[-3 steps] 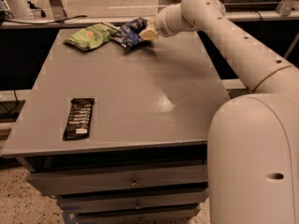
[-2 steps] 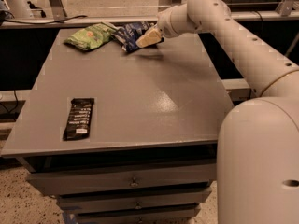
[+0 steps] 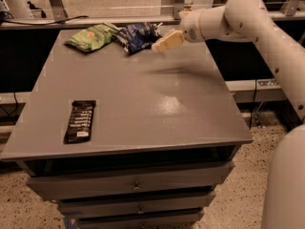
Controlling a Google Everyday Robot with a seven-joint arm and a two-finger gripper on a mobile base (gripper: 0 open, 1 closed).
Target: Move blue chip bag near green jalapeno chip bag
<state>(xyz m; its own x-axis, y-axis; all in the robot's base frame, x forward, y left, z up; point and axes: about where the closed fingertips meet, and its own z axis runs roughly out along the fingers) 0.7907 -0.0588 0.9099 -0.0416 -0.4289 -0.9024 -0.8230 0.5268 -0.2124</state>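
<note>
The blue chip bag (image 3: 136, 35) lies at the far edge of the grey table (image 3: 143, 109), its left end touching the green jalapeno chip bag (image 3: 92, 36). My gripper (image 3: 164, 43) hangs just right of the blue bag, lifted a little above the table, with a blurred shadow under it. It is open and holds nothing.
A flat black bar wrapper (image 3: 80, 120) lies at the front left of the table. Drawers (image 3: 136, 186) sit under the tabletop. A rail and metal frame legs (image 3: 55, 1) run behind the far edge. My arm (image 3: 248, 20) reaches in from the right.
The gripper has let go of the blue bag and drawn back to the right and slightly up. The blue bag now rests on the table against the green bag.
</note>
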